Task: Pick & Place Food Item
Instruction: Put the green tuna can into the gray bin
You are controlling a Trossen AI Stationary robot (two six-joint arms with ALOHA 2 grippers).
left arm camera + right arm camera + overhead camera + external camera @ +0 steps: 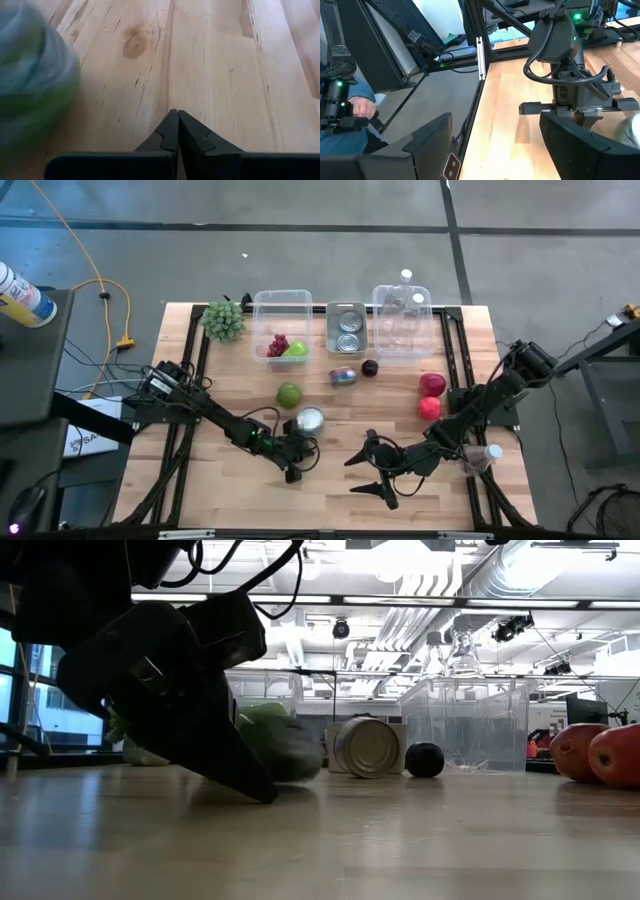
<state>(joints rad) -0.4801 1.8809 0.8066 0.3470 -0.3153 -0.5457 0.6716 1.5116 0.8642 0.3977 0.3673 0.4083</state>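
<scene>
Reaching low over the wooden table, the left gripper pointed down, fingers pressed together and empty. Nearby, the right gripper hovered with fingers spread, holding nothing. A green apple lay mid-table, beyond both. No writing was readable.

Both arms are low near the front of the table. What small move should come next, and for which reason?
Probably the right tool should rise and travel toward a loose food item, perhaps the red apple. It stands open and empty above bare wood. The left tool is shut on nothing beside the silver can. The green apple also lies outside the bin.
</scene>
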